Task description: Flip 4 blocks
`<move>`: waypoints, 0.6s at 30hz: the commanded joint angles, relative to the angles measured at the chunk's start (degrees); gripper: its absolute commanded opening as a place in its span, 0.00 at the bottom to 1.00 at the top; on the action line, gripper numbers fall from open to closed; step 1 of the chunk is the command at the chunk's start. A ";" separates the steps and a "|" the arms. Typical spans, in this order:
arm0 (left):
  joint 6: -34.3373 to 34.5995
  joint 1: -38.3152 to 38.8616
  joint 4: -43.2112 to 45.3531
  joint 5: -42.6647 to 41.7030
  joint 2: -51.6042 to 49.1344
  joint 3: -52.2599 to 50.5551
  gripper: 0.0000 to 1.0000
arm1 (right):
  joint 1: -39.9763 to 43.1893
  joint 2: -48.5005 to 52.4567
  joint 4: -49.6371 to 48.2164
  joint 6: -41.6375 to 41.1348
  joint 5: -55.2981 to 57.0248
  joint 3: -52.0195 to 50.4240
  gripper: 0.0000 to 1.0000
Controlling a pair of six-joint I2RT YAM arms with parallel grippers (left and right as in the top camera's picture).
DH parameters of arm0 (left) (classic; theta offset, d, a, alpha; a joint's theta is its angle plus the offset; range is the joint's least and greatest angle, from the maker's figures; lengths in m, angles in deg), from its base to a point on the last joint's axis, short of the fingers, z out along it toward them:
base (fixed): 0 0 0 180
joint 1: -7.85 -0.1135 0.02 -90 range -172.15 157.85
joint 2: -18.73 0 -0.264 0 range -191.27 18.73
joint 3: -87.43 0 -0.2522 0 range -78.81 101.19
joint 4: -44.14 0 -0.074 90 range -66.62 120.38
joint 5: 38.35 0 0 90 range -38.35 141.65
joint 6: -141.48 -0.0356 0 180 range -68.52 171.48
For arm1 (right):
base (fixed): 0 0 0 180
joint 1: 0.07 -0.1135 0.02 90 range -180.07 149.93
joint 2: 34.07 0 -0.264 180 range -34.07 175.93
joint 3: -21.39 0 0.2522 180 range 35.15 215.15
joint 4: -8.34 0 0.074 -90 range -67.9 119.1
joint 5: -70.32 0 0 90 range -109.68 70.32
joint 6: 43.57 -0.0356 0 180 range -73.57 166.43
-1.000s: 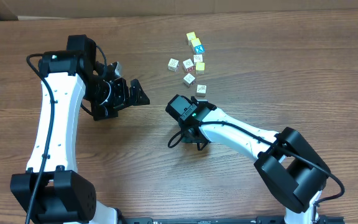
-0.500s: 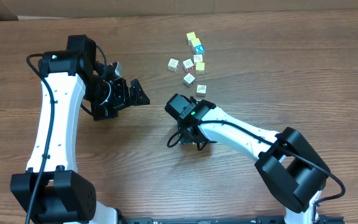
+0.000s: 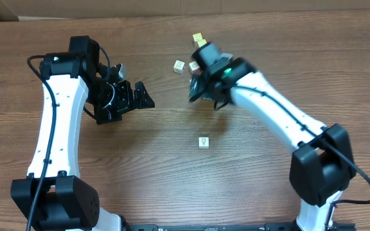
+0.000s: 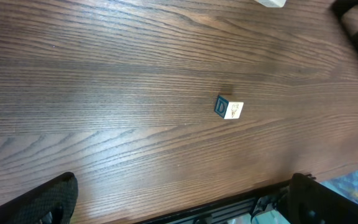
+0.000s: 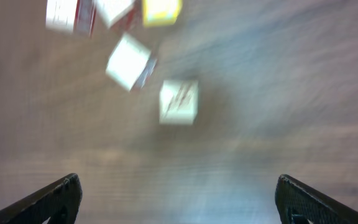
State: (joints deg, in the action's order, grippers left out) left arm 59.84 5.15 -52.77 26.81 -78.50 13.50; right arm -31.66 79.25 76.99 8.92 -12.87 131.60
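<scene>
Overhead: one pale wooden alphabet cube [image 3: 203, 142] lies alone in the middle of the counter [image 3: 146, 173], well apart from the far cluster of small cubes [image 3: 179, 65]. The right tool [image 3: 205, 92], blurred, hangs over that cluster.
Left wrist: the left tool [image 4: 182, 202] is released and empty; the lone cube shows a blue side.
Right wrist: blurred; fingers [image 5: 55, 196] spread, nothing held.

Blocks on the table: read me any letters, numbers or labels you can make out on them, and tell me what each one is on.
"D", probably: on the blue side face of the lone block, left wrist view.
Cream top face of that block: a small printed mark, too small to read.
Clustered blocks, right wrist view: reddish marks, motion-blurred, unreadable.
Overhead view: all block marks too small to read.
</scene>
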 commanded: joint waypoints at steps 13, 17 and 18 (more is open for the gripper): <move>-0.66 0.20 -0.11 -0.04 -0.17 1.16 1.00 | 5.68 6.73 -9.03 0.33 0.42 1.03 1.00; -0.68 0.20 -0.11 -0.04 -0.17 1.16 1.00 | 4.52 9.97 -11.34 0.31 0.42 1.03 1.00; -0.66 0.20 -0.11 -0.04 -0.17 1.16 1.00 | 4.24 10.62 -11.80 0.33 0.42 1.03 1.00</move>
State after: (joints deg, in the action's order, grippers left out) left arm 59.84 5.15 -52.75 26.81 -78.50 13.50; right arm -26.26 87.81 66.02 8.96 -12.85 131.60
